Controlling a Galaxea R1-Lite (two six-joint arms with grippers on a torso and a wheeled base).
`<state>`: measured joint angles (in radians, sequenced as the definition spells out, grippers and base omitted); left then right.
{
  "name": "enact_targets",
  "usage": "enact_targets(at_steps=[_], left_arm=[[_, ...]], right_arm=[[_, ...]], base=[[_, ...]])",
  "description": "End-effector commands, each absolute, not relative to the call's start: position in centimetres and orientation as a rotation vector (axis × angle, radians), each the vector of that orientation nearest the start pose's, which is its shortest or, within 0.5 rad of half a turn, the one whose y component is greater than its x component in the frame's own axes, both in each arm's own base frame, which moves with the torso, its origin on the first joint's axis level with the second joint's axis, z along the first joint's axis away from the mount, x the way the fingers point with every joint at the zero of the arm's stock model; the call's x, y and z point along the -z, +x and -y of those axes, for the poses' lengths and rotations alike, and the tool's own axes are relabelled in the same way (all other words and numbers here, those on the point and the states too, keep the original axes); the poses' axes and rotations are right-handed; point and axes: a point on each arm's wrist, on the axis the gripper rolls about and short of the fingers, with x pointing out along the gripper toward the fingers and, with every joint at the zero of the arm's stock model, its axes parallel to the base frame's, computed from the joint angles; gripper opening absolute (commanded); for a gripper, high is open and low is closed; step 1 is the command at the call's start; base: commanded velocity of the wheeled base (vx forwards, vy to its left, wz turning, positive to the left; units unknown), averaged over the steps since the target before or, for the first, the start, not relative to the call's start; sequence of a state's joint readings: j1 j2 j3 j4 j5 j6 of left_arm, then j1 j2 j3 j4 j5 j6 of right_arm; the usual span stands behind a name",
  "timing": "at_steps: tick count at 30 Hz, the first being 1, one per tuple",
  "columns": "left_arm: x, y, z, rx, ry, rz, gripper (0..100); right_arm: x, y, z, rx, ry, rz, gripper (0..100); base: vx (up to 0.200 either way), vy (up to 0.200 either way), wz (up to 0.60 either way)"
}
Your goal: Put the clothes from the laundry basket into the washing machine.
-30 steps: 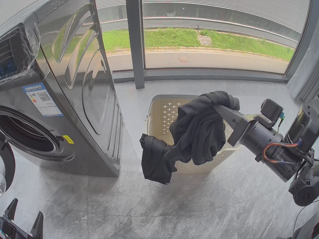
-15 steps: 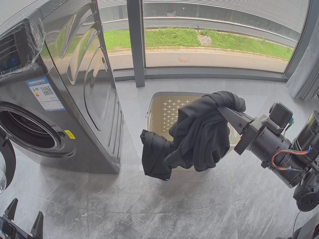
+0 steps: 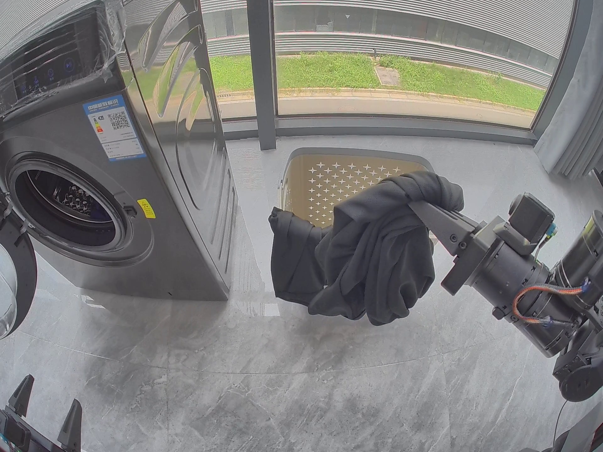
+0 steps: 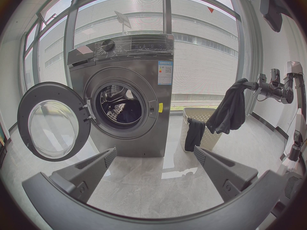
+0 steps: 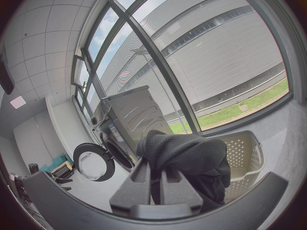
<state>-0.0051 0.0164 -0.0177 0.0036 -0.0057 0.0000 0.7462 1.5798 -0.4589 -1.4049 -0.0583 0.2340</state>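
Head view: right gripper (image 3: 418, 207) clamped on the dark garment (image 3: 377, 258), its tail hanging by the laundry basket (image 3: 352, 153) rim, so I'd lift before swinging left. Left wrist: left gripper (image 4: 154, 150) spread, empty, facing the washing machine (image 4: 120, 107), door open. Right wrist: pinch looks deep.

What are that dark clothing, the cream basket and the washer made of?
Dark garment: soft knit fabric, probably sporty mesh; it shows fine dimples and droops in folds.
Laundry basket: likely matte cream plastic, moulded with star-shaped holes.
Washing machine: seemingly glossy grey painted metal, mirroring the window.
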Motion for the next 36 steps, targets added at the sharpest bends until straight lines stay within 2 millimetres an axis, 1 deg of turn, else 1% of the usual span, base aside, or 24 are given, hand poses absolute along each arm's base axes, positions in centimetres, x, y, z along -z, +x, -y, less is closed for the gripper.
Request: enact_targets(at_steps=[1, 8, 36], left_arm=[[-7.62, -2.24, 0.01, 0.009, -0.003, -0.008, 100], [-7.60, -2.25, 0.00, 0.011, -0.005, -0.009, 100], [-7.62, -2.24, 0.00, 0.011, -0.006, -0.008, 100]], right_arm=[[-20.41, 18.15, -16.53, -0.711, 0.337, 0.186, 0], [-20.41, 18.09, -16.53, -0.714, 0.337, 0.185, 0], [-20.58, 18.19, -16.56, -0.711, 0.342, 0.192, 0]], base=[[0.000, 0.000, 0.00], [0.000, 0.000, 0.00], [0.000, 0.200, 0.00]])
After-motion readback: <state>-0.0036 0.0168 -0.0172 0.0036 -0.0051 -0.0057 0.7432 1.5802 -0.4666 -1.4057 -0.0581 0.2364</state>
